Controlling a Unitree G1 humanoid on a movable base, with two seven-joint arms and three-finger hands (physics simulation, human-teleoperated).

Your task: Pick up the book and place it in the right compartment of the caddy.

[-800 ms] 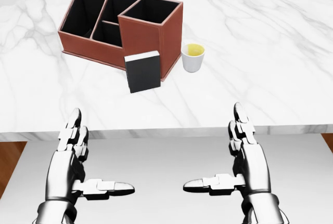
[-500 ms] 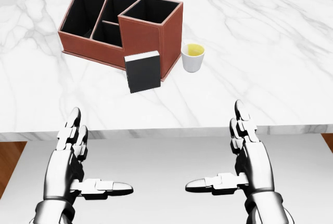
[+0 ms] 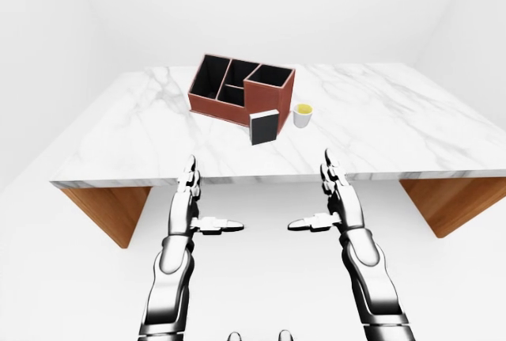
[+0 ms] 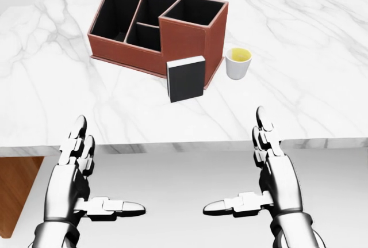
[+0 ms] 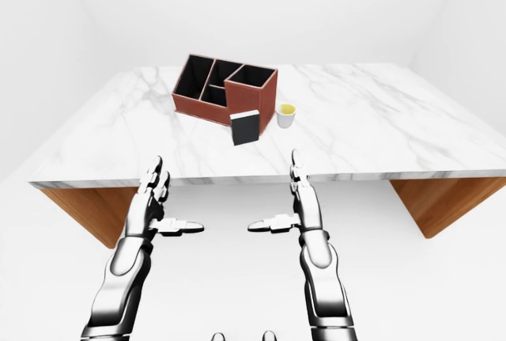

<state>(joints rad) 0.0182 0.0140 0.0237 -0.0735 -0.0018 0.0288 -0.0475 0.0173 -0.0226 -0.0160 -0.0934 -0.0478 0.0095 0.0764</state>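
A black book with a white top edge stands upright on the marble table, leaning against the tall right compartment of the reddish-brown caddy. The caddy holds several dark compartments, all seemingly with nothing in them. Both metal hands hover at the table's near edge, well short of the book. My left hand is open with fingers up and thumb pointing inward. My right hand mirrors it, open and holding nothing.
A small white cup with yellow liquid stands just right of the caddy and book. The table's near edge runs across just below my fingertips. Wooden table supports show under both ends in the left-eye view.
The whole head view has shifted: caddy, book and cup now sit further right, so the camera moved left. The hands keep the same open pose.
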